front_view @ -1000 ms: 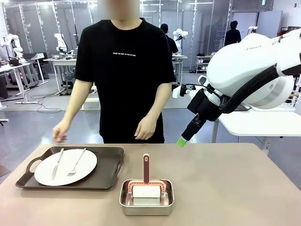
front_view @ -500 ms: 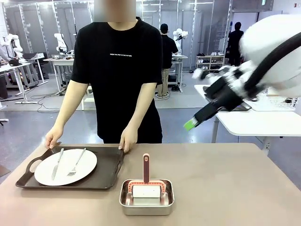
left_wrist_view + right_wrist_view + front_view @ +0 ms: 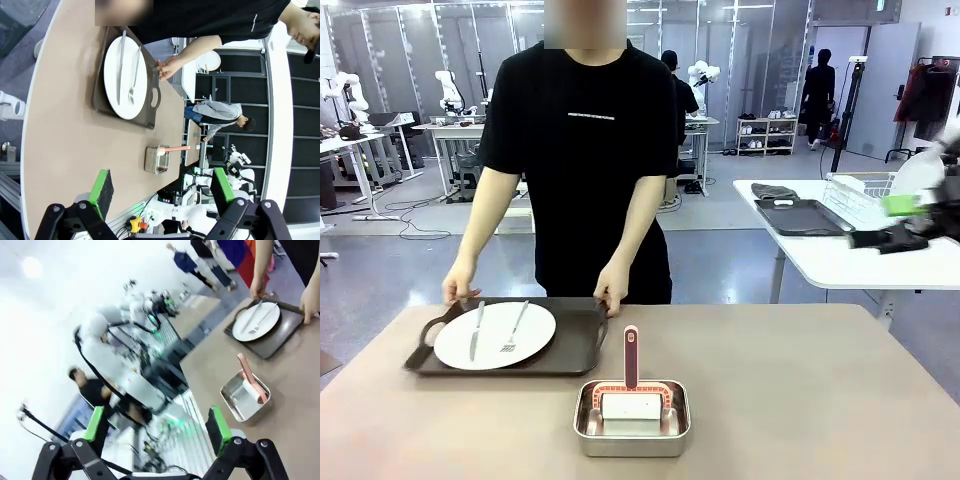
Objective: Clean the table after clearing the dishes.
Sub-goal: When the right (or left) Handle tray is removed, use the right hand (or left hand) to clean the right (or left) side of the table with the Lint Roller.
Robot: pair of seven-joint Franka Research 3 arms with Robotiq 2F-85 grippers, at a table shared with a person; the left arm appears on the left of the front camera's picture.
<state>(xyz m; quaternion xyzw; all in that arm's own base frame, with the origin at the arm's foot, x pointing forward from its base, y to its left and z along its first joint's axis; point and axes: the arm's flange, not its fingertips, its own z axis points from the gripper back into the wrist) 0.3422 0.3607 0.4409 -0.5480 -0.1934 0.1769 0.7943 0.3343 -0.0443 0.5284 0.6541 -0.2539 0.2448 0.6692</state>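
Note:
On the tan table a dark brown tray carries one of the dishes, a white plate with a knife and fork. A person at the far side grips the tray's two ends with both hands. My right gripper is blurred at the far right, well above and away from the table, and in its own wrist view my right gripper stands open and holds nothing. The left gripper is open too, high over the table, with the plate far ahead of it.
A small square steel pan with a pink-handled tool stands at the front middle of the table. Behind on the right, a white side table holds a dark tray and a wire rack. Other people stand in the background.
The person has taken hold of the tray with both hands and shifted it to the right. My right gripper has swung from just right of the middle out to the far right edge.

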